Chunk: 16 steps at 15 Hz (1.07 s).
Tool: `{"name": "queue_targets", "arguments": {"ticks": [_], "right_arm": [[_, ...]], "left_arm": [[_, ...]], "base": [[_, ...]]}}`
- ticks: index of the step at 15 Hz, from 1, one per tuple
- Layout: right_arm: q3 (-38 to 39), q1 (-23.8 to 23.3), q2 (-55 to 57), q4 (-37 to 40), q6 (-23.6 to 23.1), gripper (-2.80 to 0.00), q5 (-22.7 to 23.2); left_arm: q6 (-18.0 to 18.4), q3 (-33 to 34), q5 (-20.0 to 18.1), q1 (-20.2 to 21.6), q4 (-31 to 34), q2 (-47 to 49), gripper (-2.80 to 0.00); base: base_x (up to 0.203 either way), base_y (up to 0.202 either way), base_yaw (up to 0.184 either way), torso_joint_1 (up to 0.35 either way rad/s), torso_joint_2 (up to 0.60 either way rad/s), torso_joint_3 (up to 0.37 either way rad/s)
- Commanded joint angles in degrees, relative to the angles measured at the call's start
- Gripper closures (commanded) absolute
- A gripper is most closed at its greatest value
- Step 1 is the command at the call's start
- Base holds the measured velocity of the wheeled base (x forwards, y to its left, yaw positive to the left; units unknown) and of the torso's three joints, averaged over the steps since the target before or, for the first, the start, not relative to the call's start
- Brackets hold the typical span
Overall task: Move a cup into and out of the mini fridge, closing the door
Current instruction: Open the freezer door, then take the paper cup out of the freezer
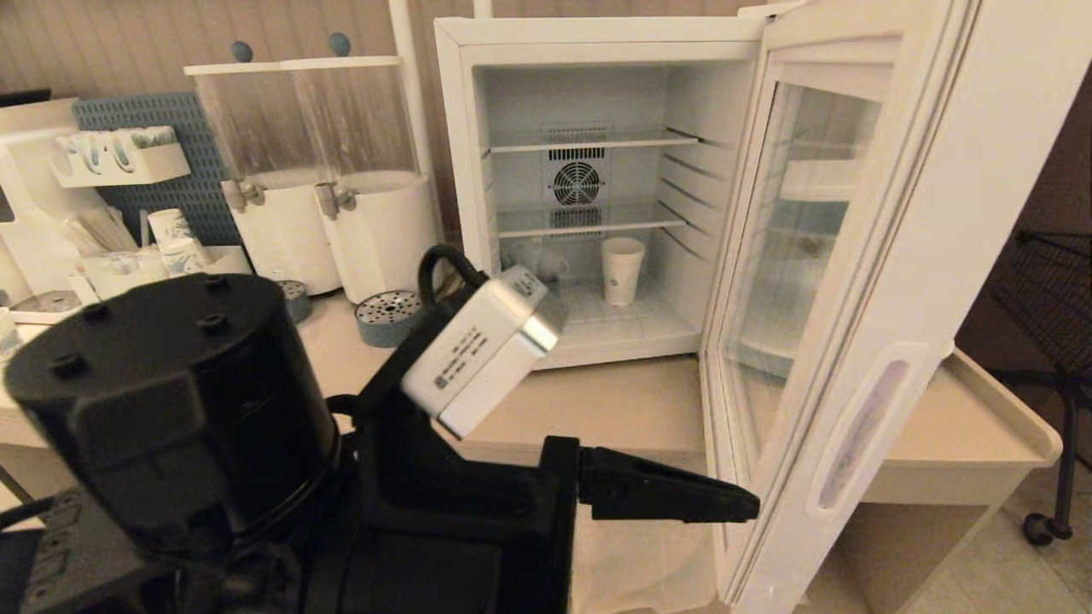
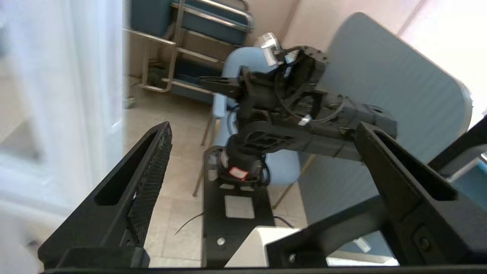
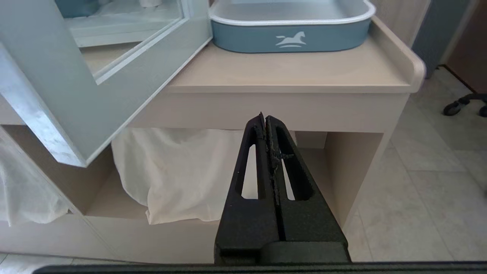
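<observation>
Standing at twelve o'clock on the surface (image 1: 614, 401), the mini fridge (image 1: 597, 51) is gaping, its door (image 1: 887, 281) swinging out toward three o'clock. Sitting upright on the fridge floor, near its right wall, is the cup (image 1: 622, 270). The left gripper (image 2: 262, 152) is hovering before the door with fingers spread wide, holding nothing. The right gripper (image 3: 266, 121) is hanging low below the surface's edge, fingers pressed together, empty.
</observation>
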Motion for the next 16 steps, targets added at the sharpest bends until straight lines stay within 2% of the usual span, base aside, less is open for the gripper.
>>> {"name": "queue_targets", "arguments": {"ticks": [1, 3, 4, 6, 8, 10, 11, 13, 16], "right_arm": [[0.0, 0.1, 0.1, 0.0, 0.0, 0.00, 0.0], [0.0, 0.1, 0.1, 0.0, 0.0, 0.00, 0.0], [0.0, 0.1, 0.1, 0.0, 0.0, 0.00, 0.0], [0.0, 0.1, 0.1, 0.0, 0.0, 0.00, 0.0], [0.0, 0.1, 0.1, 0.0, 0.0, 0.00, 0.0], [0.0, 0.1, 0.1, 0.0, 0.0, 0.00, 0.0], [0.0, 0.1, 0.1, 0.0, 0.0, 0.00, 0.0], [0.0, 0.1, 0.1, 0.0, 0.0, 0.00, 0.0], [0.0, 0.1, 0.1, 0.0, 0.0, 0.00, 0.0]], "left_arm": [[-0.1, 1.6, 0.0, 3.5, -0.2, -1.8, -2.80], [-0.1, 3.2, 0.4, 10.3, 0.0, -2.9, -2.80], [0.0, 4.1, 0.5, 12.1, 0.7, -4.5, -2.80], [0.3, 5.4, 0.6, 13.5, 5.3, -9.9, -2.80], [2.4, 5.8, 1.5, 14.0, 14.7, -15.0, -2.80], [4.5, 5.4, 7.2, 14.7, 23.4, -21.0, -2.80], [5.9, 5.1, 11.3, 15.2, 27.1, -23.1, -2.80], [7.8, 6.0, 18.4, 16.9, 30.6, -26.8, -2.80], [8.4, 6.0, 28.5, 18.7, 38.0, -35.5, -2.80]], "base": [[0.000, 0.000, 0.000, 0.000, 0.00, 0.000], [0.000, 0.000, 0.000, 0.000, 0.00, 0.000], [0.000, 0.000, 0.000, 0.000, 0.00, 0.000], [0.000, 0.000, 0.000, 0.000, 0.00, 0.000], [0.000, 0.000, 0.000, 0.000, 0.00, 0.000], [0.000, 0.000, 0.000, 0.000, 0.00, 0.000], [0.000, 0.000, 0.000, 0.000, 0.00, 0.000], [0.000, 0.000, 0.000, 0.000, 0.00, 0.000], [0.000, 0.000, 0.000, 0.000, 0.00, 0.000]]}}
